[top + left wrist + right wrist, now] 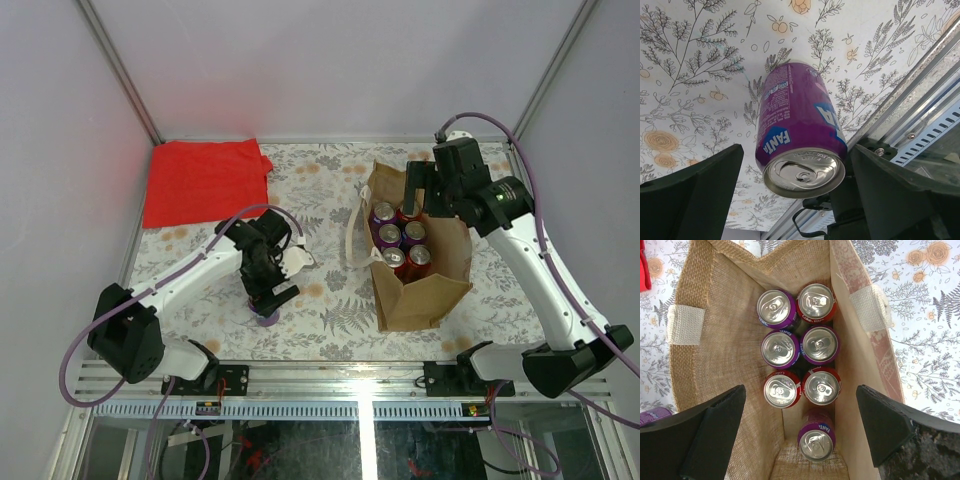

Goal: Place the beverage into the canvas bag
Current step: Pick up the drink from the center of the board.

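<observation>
Top external view: a tan-brown boxy canvas bag with cream strap handles stands open on the floral-printed table cover. Well to the left of the bag, a purple Fanta drink can stands on that cover, outside the bag. The left gripper is down over this can. In the left wrist view its jaws are spread wide on either side of the can, with a clear gap on one side, so the left gripper has no grip on it. The right gripper hangs above the bag's open mouth. In the right wrist view its jaws are fully apart and the right gripper holds nothing. Below it, inside the bag, seven purple and red cans stand with their silver tops up. Farther left of the bag, toward the back, lies a flat red cloth.
</observation>
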